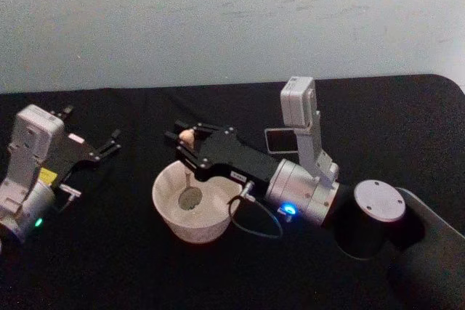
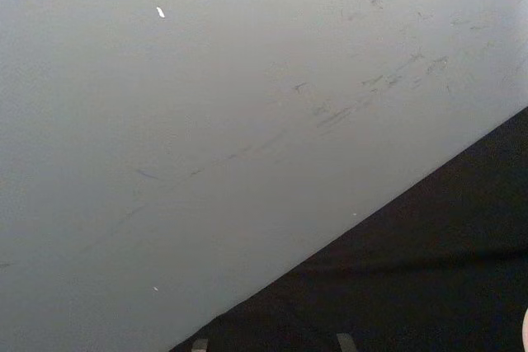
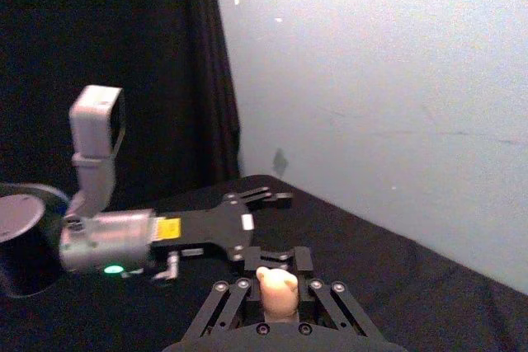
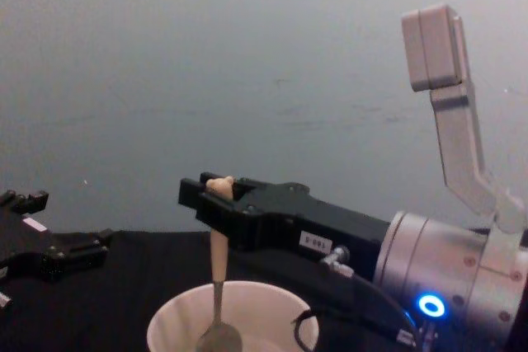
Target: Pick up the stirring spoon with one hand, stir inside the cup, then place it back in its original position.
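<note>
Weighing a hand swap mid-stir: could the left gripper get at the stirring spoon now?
Probably not. The way across looks free, but the right gripper holds the stirring spoon by its handle, and the bare part hangs inside the cup. The left gripper is open, left of the cup.

Right claw [image 1: 183, 137] overhangs the cup [image 1: 161, 186]; open table [image 1: 123, 205] seemingly lies between it and left claw [image 1: 91, 127].
</note>
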